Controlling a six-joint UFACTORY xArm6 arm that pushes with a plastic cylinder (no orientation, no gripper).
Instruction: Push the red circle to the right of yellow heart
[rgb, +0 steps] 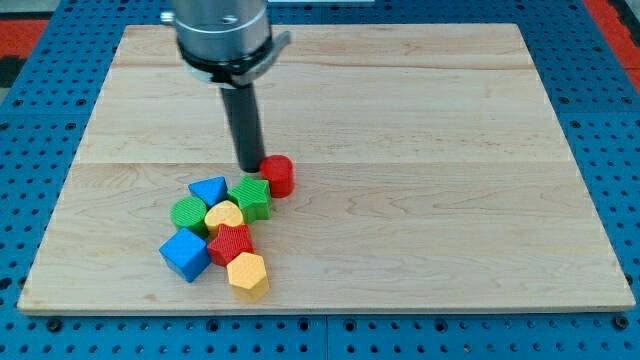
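— What does the camera view give you?

— A pale wooden board (400, 120) on a blue perforated table (620, 120). My dark rod comes down from a grey metal mount (222, 35) at the upper left of the frame; the mount is cut off by the top edge. My tip (250, 166) sits left of centre, touching or just short of the red circle block (279, 175) on its left side. I cannot tell which. The rod grips nothing; it has no jaws and only rests against things.

— And the heart?

— The yellow heart block (224, 215) lies lower left of the red circle, in a tight cluster. Between the two stands a green star-like block (251, 196), its shape hard to make out. A blue triangular block (209, 189) sits above the heart, a green round block (188, 213) to its left.

— Anything else?

— A red ribbed block (232, 243) just below the heart, its shape unclear, a blue cube (185, 254) at lower left, and a yellow-orange hexagonal block (248, 274) lowest in the frame.
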